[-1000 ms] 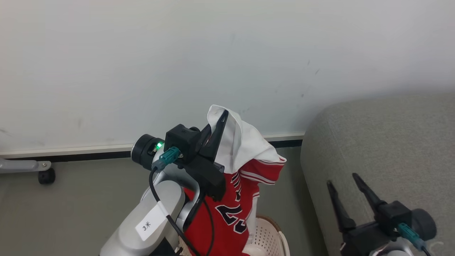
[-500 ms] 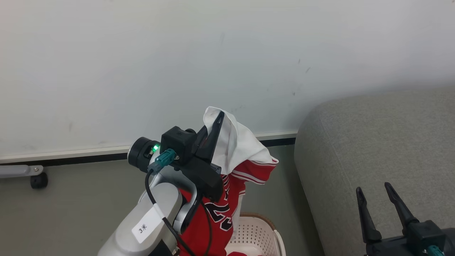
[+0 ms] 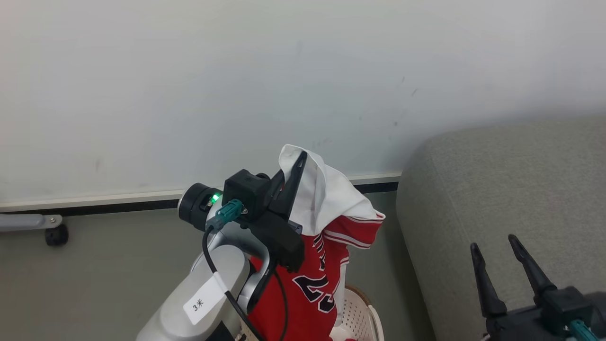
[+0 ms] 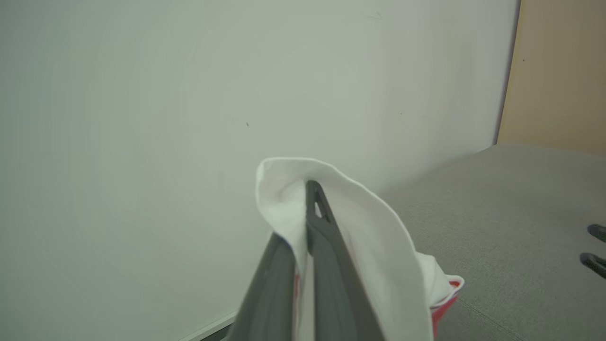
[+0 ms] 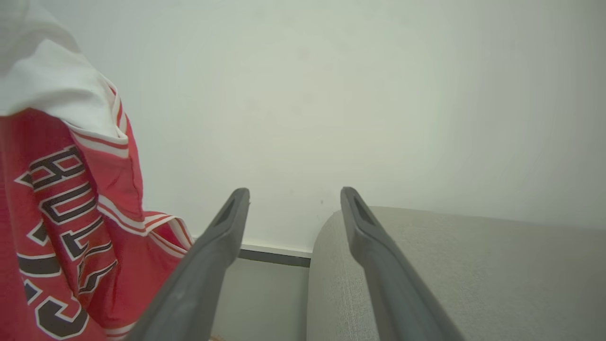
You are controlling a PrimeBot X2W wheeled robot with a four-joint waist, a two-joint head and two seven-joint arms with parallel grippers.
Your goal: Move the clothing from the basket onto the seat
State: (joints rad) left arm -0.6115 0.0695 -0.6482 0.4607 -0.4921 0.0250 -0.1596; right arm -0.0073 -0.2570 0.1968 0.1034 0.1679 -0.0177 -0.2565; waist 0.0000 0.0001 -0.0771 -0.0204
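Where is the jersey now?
Head view, lower centre: the red-and-white fabric jersey hangs from the shut left tool, above the cream perforated plastic basket.

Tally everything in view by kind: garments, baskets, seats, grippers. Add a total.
Red-and-white fabric jersey: 1
Cream perforated plastic basket: 1
Grey woven-fabric seat: 1
Dark two-fingered grippers: 2 (left gripper shut on jersey, right gripper open)
Total: 5

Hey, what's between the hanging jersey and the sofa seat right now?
Only a strip of bare floor, with the basket rim at its near end; the head view shows it.
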